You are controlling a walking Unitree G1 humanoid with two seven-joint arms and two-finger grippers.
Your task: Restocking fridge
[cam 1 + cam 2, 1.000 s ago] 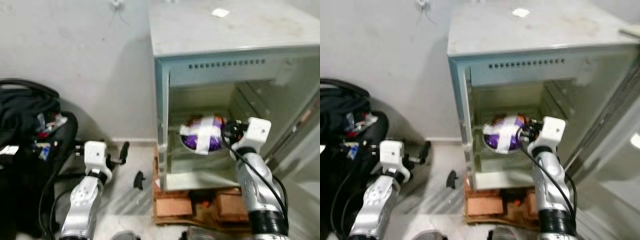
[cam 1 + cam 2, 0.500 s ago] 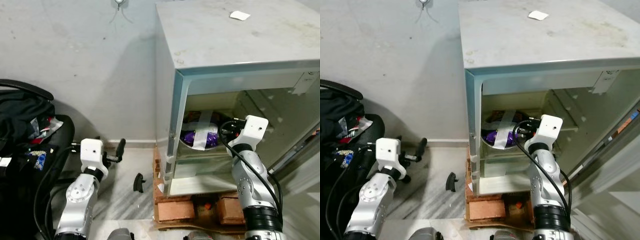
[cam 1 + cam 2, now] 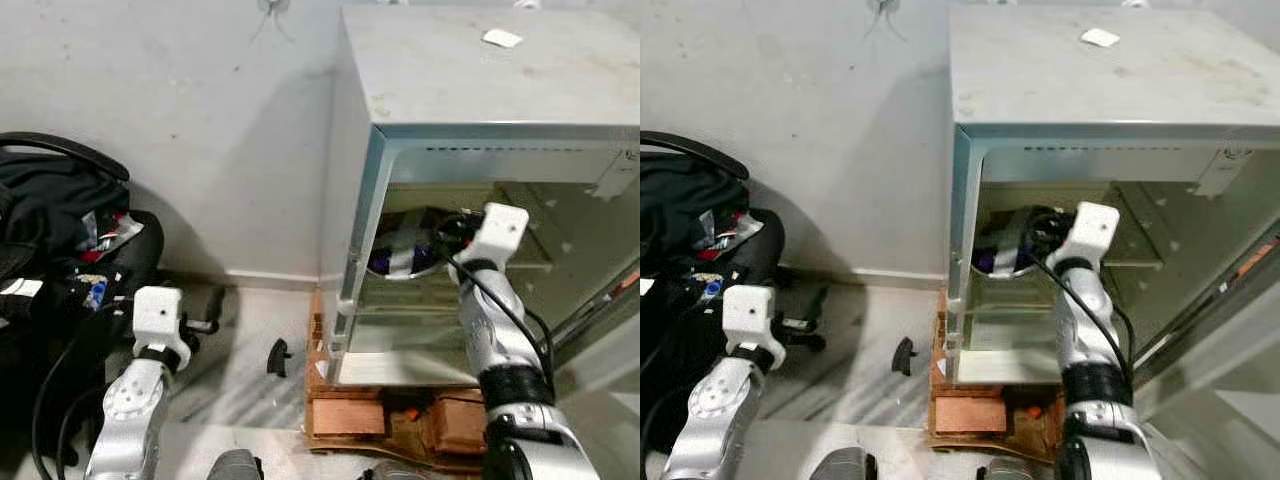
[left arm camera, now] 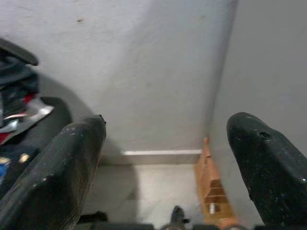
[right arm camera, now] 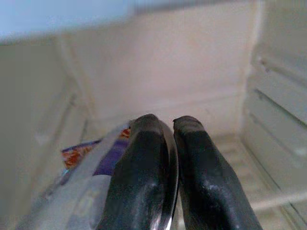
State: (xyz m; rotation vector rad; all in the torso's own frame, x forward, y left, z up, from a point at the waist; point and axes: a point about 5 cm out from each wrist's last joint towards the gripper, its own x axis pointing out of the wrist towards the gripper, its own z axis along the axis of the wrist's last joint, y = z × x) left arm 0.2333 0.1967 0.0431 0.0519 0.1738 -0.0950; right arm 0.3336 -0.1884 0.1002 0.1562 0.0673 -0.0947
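It looked like a plain home room, perhaps storage: a small fridge (image 3: 480,150) on bricks (image 3: 345,415), bare wall (image 3: 180,120), tiled floor (image 3: 255,330).

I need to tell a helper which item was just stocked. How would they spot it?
Look at the open white fridge against the wall. Inside, on its upper shelf, the right gripper pinches a metal bowl holding purple packets under pale tape strips.
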